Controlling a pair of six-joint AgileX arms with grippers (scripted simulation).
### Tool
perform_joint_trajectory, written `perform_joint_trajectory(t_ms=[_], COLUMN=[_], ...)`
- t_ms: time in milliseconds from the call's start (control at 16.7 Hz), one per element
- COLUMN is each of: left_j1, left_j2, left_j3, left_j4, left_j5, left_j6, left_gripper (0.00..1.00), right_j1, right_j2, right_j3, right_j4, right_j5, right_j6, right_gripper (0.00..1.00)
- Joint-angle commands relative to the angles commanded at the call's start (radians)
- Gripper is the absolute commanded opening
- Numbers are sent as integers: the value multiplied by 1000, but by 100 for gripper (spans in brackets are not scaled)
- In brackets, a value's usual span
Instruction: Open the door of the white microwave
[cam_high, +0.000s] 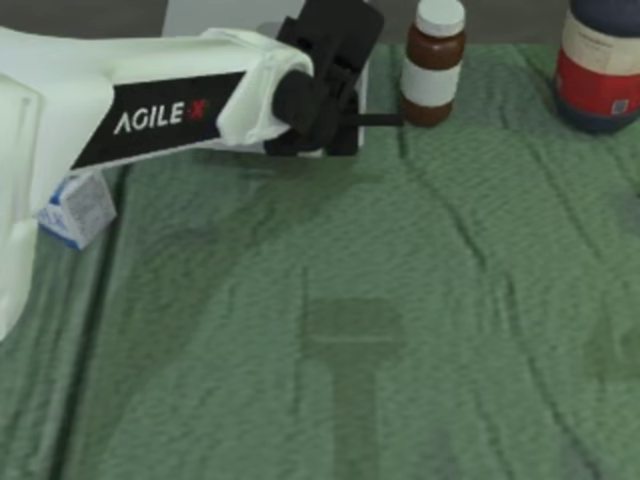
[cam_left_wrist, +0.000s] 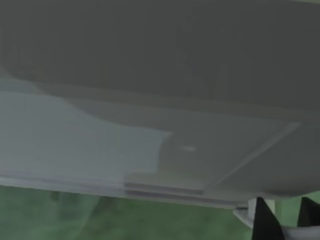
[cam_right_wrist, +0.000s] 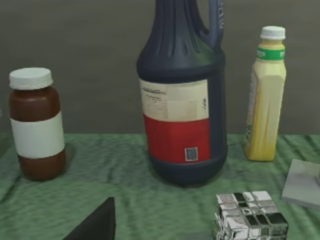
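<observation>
The white microwave (cam_high: 215, 15) stands at the table's far edge, mostly hidden under my left arm. My left gripper (cam_high: 345, 110) hangs at its front right corner. In the left wrist view the door (cam_left_wrist: 150, 100) fills almost everything: its grey front shows lighter and darker patches. My left gripper (cam_left_wrist: 284, 210) shows two dark fingertips (cam_left_wrist: 262, 222) held apart, with green cloth in the gap. A white corner piece (cam_left_wrist: 245, 212) of the door's lower edge lies against one fingertip. My right gripper (cam_right_wrist: 97, 225) is parked off the top view.
A blue-and-white carton (cam_high: 78, 208) sits under my left arm at the left. A brown bottle (cam_high: 433, 62) stands right of the microwave and a dark jug with a red label (cam_high: 600, 60) at the far right. Near my right gripper are a yellow bottle (cam_right_wrist: 265, 95) and a mirrored cube (cam_right_wrist: 250, 215).
</observation>
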Motion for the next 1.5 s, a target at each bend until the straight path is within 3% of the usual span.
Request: perform_joint_trajectory(t_ms=[420, 1500], left_j1=[15, 15], left_j2=[-47, -47], left_j3=[-75, -76], left_j4=[44, 45], left_j5=[33, 33], left_j6=[58, 59], left_gripper=[0, 0], right_j1=[0, 0], right_j2=[0, 0], right_j3=[0, 0], right_j4=[0, 0], right_j5=[0, 0], right_j6=[0, 0], right_gripper=[100, 100])
